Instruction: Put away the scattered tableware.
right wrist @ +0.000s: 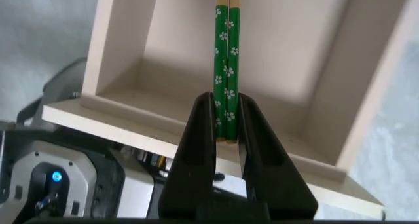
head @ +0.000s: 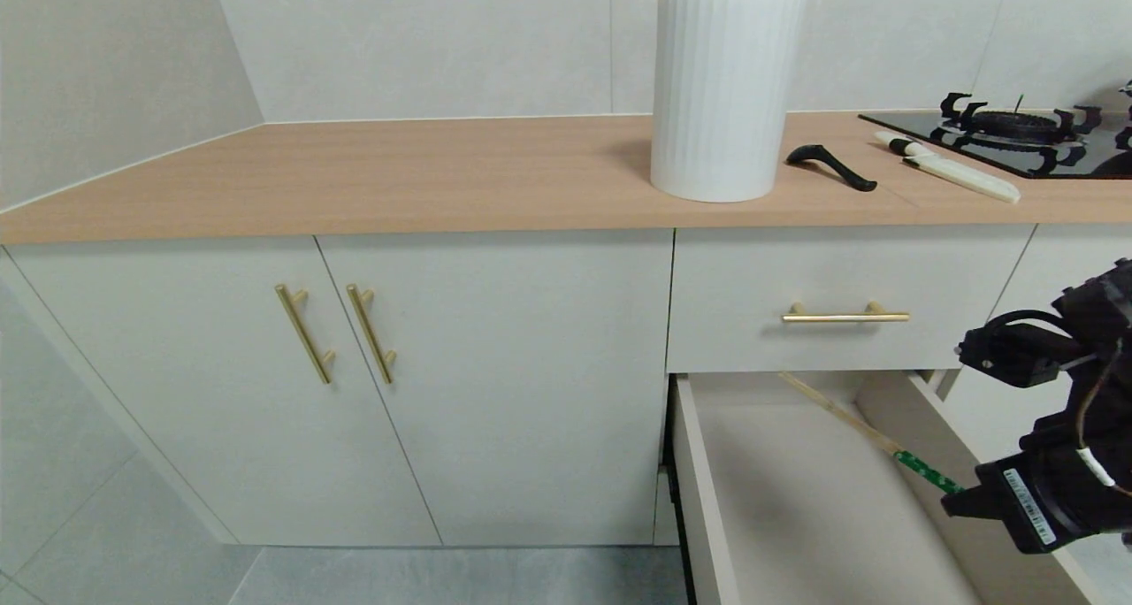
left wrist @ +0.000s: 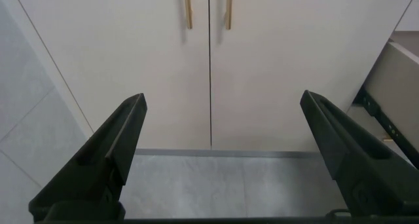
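A pair of bamboo chopsticks [head: 847,418] with green flowered ends [right wrist: 226,54] slants over the open drawer [head: 700,499], tips pointing toward its back. My right gripper [head: 962,497] is shut on the green ends at the drawer's right side; in the right wrist view its fingers [right wrist: 201,139] clamp both sticks [right wrist: 226,122] above the drawer's pale inside [right wrist: 294,54]. My left gripper [left wrist: 222,158] stands open and holds nothing, facing the cabinet doors [left wrist: 262,86] low over the floor. On the counter lie a white-handled knife [head: 959,177] and a black curved utensil [head: 831,164].
A tall white ribbed container [head: 721,92] stands on the wooden counter [head: 398,176]. A gas hob [head: 1017,136] sits at the far right. A shut drawer with a gold handle [head: 845,317] is just above the open one. Two cabinet doors with gold handles [head: 336,333] are to the left.
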You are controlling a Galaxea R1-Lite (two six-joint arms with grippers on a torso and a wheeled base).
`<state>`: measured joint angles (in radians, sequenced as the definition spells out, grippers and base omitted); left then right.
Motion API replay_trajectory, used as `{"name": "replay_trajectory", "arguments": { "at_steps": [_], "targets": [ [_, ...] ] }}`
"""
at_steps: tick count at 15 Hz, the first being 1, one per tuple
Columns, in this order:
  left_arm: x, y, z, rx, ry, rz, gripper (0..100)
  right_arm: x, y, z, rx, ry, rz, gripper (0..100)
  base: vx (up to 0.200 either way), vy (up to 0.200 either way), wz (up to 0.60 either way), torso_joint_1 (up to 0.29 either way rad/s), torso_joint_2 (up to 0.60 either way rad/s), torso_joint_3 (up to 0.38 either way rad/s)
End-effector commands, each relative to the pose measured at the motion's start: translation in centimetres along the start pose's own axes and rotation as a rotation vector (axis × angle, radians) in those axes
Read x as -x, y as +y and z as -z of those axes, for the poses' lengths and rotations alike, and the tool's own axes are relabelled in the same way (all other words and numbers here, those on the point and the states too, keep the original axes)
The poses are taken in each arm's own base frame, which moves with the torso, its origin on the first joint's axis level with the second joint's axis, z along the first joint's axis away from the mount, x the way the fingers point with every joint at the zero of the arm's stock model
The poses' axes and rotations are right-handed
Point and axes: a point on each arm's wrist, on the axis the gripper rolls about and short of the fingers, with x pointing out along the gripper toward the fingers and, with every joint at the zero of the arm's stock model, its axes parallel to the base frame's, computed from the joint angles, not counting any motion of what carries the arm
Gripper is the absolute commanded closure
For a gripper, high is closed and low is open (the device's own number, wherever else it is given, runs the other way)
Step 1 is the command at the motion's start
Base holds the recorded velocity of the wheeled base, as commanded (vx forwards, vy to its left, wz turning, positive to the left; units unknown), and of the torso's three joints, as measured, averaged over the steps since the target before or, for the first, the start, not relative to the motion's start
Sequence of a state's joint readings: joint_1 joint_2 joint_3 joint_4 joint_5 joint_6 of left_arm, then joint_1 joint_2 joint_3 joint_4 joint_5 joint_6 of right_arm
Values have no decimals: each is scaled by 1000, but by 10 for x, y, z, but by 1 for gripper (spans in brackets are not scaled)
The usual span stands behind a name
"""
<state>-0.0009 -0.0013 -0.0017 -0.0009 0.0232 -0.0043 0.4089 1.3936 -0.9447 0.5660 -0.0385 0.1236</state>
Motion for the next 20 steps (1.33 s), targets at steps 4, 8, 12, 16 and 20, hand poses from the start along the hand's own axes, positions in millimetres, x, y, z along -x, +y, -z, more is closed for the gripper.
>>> {"name": "replay_trajectory", "arguments": {
  "at_steps": [4, 8, 12, 16, 20],
  "targets": [
    [0, 0, 0, 0, 1, -1, 0, -114, 9, -14, -20, 182, -38, 100, 0, 0, 0, 0, 0, 0],
    [0, 0, 0, 0, 1, -1, 0, -162, 12, -17, -126, 188, -29, 100, 0, 0, 0, 0, 0, 0],
    [0, 0, 0, 0, 1, -1, 0, -204, 16, -19, -211, 187, -19, 100, 0, 0, 0, 0, 0, 0],
    [0, 0, 0, 0, 1, 1, 0, -232, 19, -17, -222, 185, -16, 100, 0, 0, 0, 0, 0, 0],
    [0, 0, 0, 0, 1, -1, 0, -256, 18, -9, -213, 180, 38, 100, 0, 0, 0, 0, 0, 0]
  ]
}}
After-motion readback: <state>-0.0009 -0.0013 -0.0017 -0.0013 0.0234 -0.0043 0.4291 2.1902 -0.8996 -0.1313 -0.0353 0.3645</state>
